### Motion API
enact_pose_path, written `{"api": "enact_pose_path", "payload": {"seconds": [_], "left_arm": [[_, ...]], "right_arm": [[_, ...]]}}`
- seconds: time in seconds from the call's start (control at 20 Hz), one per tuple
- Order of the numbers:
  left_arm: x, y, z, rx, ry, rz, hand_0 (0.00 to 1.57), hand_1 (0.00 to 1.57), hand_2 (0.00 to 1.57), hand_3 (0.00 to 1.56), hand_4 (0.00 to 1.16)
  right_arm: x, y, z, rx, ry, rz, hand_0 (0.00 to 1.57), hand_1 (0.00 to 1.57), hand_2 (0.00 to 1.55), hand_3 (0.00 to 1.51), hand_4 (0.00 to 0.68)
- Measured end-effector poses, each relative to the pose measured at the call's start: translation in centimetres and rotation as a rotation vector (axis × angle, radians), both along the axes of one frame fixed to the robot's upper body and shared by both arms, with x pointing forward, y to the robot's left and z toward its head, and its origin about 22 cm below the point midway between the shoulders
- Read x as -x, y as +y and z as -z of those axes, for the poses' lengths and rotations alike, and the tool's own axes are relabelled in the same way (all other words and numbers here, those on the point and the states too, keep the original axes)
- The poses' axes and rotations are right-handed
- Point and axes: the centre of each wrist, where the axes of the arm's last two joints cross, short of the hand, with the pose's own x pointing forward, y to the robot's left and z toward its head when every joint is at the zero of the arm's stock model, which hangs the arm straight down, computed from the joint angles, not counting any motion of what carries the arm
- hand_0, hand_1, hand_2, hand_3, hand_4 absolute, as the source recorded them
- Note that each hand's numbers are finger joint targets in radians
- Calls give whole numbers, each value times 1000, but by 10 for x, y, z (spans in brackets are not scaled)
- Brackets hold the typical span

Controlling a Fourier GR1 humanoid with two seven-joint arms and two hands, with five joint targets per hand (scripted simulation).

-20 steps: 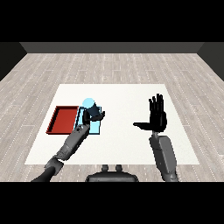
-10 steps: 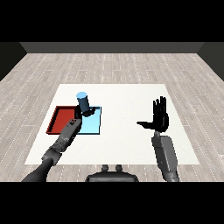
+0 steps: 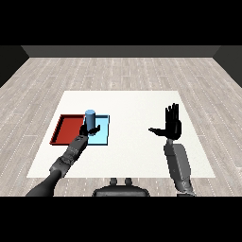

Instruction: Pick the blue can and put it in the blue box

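Since the earlier frame the left hand (image 3: 91, 130) has drawn the blue can (image 3: 90, 118) back toward the robot. In the head view, its fingers curl round the upright can over the blue tray (image 3: 105, 137), with the red tray (image 3: 66, 130) touching at 9 o'clock. The right hand (image 3: 172, 126) hangs spread wide above the white desk (image 3: 132, 106).

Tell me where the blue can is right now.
Head view, left of centre: the blue can is in the left hand, over the light blue tray, beside the red tray.

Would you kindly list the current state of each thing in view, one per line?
Blue can: upright, held over the trays.
Left hand: curled round the can.
Right hand: open, raised, holding nothing.
Blue tray: nothing lying in its visible part.
Red tray: nothing in it.
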Motion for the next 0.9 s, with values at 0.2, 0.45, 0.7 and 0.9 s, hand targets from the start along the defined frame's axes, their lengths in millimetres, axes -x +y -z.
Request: {"api": "enact_pose_path", "payload": {"seconds": [0.2,0.45,0.7,0.9], "left_arm": [[5,7,6,5,51,23,1348,1348,1240,399,606],[7,6,9,-2,109,56,0,0,0,0,96],[8,0,11,-95,78,34,0,0,0,0,0],[9,-2,12,-99,-16,-31,0,0,0,0,0]], "right_arm": [[4,-2,2,-3,-5,-6,0,0,0,0,0],[5,-5,9,-4,-12,-24,0,0,0,0,0],[8,0,9,-19,-26,-44,0,0,0,0,0],[6,6,7,-34,-37,-54,0,0,0,0,0]]}}
